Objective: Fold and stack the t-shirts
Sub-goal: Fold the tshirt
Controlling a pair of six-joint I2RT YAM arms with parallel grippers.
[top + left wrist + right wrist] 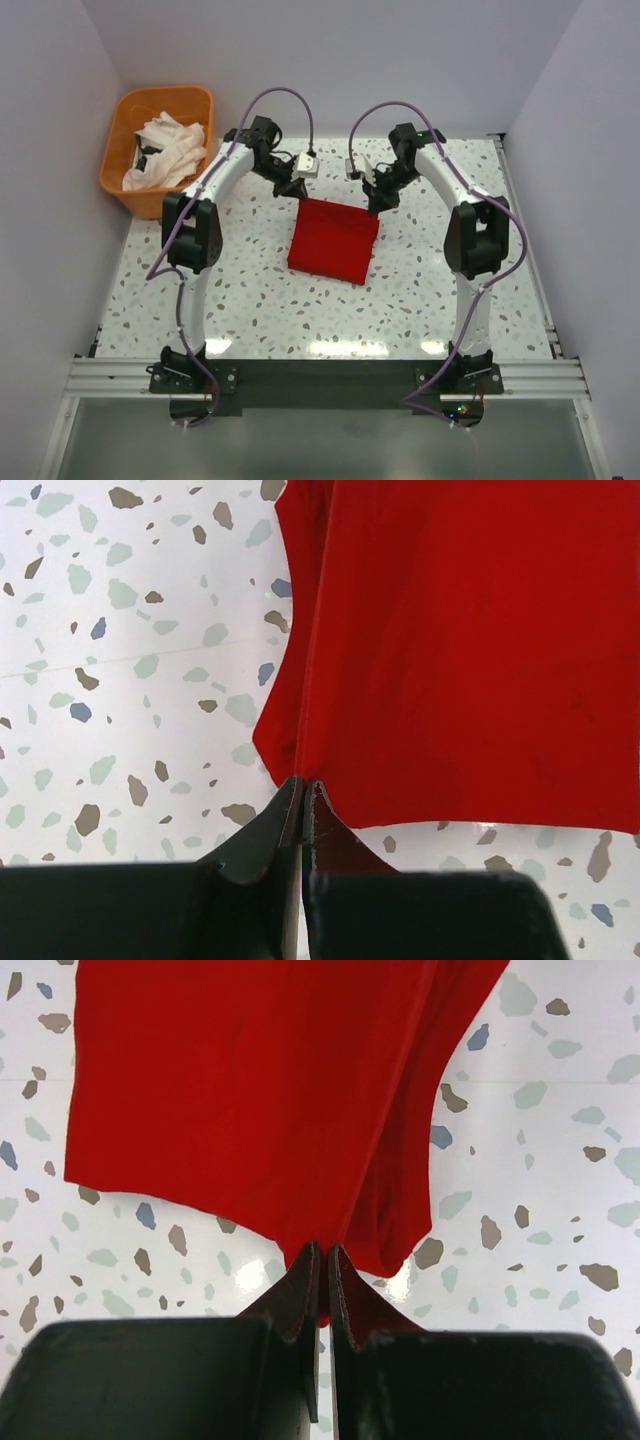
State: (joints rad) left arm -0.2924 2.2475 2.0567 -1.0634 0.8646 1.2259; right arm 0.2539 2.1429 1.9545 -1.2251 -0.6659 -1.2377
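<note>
Left fingers (262,840) are clamping the red t-shirt (470,650). In the left wrist view we are seeing the two tips pressing together at the bottom centre of the frame, with a folded edge of the red cloth running straight down into the slit between them. In the right wrist view the right fingers (290,1305) are clenching just as tightly, with hardly a gap showing. A sliver of red is peeking out between the tips, where a rounded corner of the cloth is reaching down to them.

From the top view we are finding the red t-shirt folded into a rough rectangle and sitting at the centre of the speckled worktop (250,290), tilted slightly in the frame. The left fingers are gripping it at its upper left corner and the right fingers at its upper right corner, so both arms are meeting over the edge nearest the top of the frame. That edge is not resting on the worktop but riding above it, though we are not able to tell how far.

At the upper left of the frame the white t-shirts (170,148) are lying crumpled in the orange basket (112,165), well apart from the red one.
</note>
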